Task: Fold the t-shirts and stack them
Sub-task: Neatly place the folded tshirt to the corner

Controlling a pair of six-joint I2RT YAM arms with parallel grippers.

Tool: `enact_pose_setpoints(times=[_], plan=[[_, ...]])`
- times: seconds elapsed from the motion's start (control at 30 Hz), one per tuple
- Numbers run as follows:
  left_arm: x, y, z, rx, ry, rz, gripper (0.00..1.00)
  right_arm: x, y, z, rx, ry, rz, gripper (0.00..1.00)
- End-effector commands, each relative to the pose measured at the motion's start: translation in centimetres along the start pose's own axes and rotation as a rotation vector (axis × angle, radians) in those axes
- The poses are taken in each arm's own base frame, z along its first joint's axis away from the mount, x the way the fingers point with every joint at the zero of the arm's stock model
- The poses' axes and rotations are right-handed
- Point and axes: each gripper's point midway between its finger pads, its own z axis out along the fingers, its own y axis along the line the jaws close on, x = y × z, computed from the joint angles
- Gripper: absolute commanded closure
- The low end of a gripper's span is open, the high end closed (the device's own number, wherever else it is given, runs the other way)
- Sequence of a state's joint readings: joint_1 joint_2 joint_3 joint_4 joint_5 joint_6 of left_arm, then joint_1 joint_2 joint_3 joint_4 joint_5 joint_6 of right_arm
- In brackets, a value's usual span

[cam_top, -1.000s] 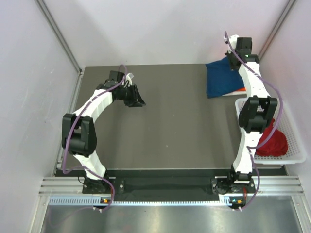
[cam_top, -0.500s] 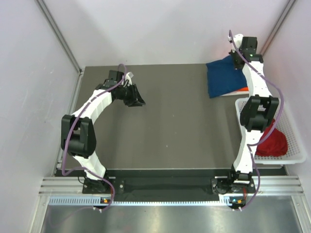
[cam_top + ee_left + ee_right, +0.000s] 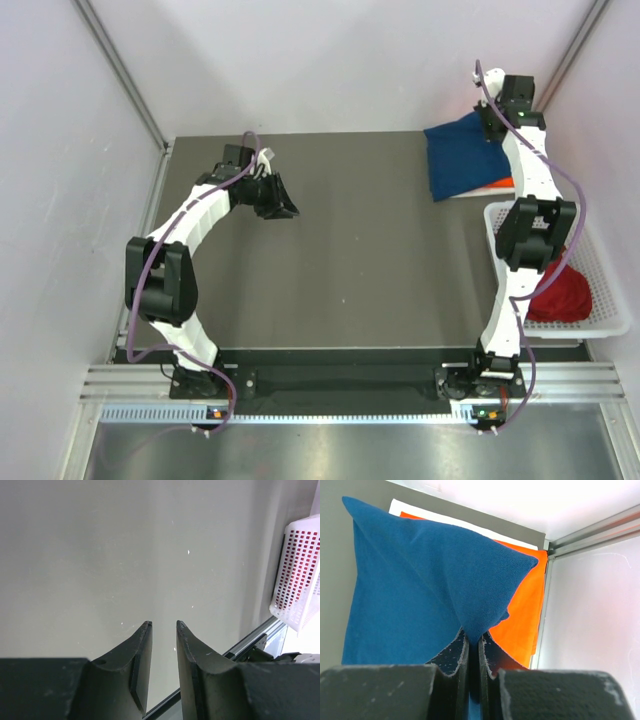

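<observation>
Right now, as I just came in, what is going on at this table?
The right fingers are shut on the navy blue t-shirt at the far right corner of the table, pulling the cloth into a peak above the orange-red t-shirt lying under it. The left fingers hover slightly apart over bare table, holding nothing. A dark red t-shirt sits bunched in the white basket, not yet folded.

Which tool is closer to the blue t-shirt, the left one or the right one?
Right. The right tool is clamped on a corner of the blue t-shirt at the far right of the table. The left tool hangs over the table's left side, well apart from it.
</observation>
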State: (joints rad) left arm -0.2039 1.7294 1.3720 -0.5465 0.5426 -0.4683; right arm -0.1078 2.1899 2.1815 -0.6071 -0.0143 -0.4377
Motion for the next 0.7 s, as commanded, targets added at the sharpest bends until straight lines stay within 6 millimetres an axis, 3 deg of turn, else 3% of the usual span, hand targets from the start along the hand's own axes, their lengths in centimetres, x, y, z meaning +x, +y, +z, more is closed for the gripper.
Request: enact_pose_setpoints(times=[0.0, 0.47, 0.67], plan=[[-0.8, -1.9, -1.6, 0.045, -0.051, 0.054, 0.69, -5.0, -3.6, -2.6, 0.082, -0.162, -0.007, 1.0], [-1.0, -2.1, -1.9, 0.052, -0.063, 0.06, 0.69, -5.2, -5.3, -2.7, 0.09, -0.191, -0.004, 1.0], [-1.1, -2.4, -2.0, 0.06, -0.066, 0.061, 0.69, -4.4, -5.9, -1.4, 0.088, -0.177, -0.001, 1.0]])
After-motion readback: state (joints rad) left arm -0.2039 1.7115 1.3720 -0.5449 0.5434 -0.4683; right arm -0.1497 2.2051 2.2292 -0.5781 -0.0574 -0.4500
